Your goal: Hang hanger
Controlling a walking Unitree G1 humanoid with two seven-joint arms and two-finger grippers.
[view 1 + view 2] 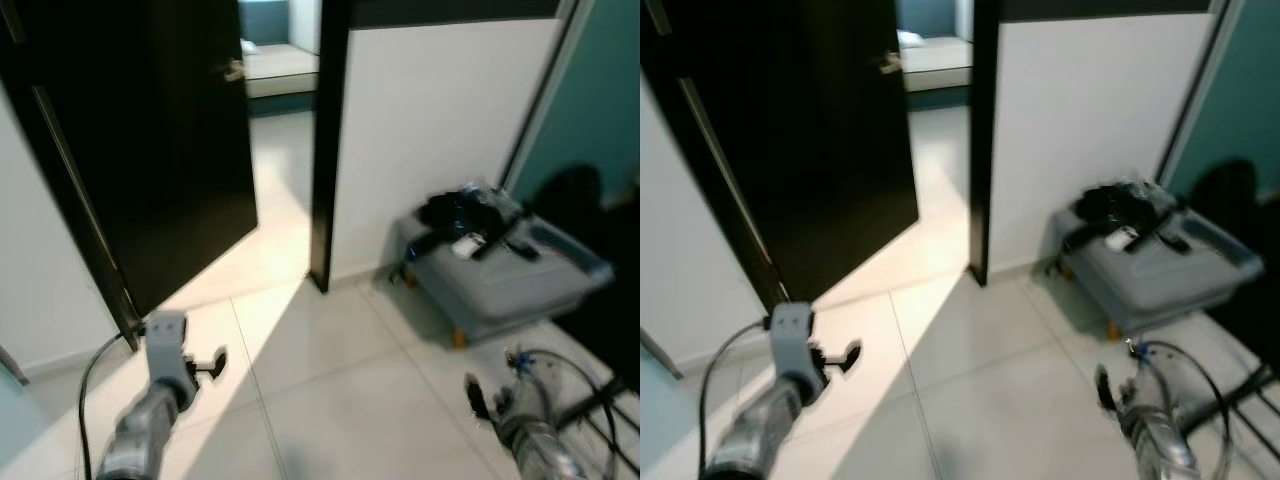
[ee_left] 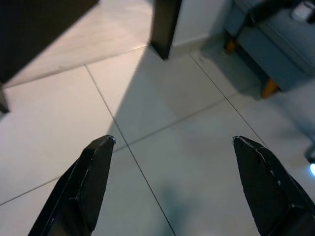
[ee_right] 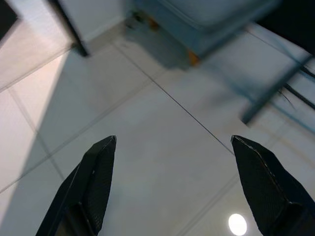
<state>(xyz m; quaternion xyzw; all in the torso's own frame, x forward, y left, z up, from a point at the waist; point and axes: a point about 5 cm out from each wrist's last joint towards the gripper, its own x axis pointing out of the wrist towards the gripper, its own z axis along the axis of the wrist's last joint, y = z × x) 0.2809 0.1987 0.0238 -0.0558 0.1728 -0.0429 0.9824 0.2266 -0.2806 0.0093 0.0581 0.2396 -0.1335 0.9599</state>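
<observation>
Left gripper (image 2: 172, 142): fingers spread wide, empty, over the tiled floor (image 1: 330, 390).
Right gripper (image 3: 172, 142): fingers apart, empty, near the grey footstool (image 1: 510, 280).
Footstool: dark items piled on top; right of the black door (image 1: 150, 130).
Hanger: cannot be identified.

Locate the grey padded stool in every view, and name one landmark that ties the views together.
Left eye view: grey stool at right, against the white wall, dark items piled on top.
Right eye view: same stool, right of centre.
Left wrist view: its corner and orange legs, upper right.
Right wrist view: its underside edge along the top.
Shared landmark: the black door frame post.
</observation>
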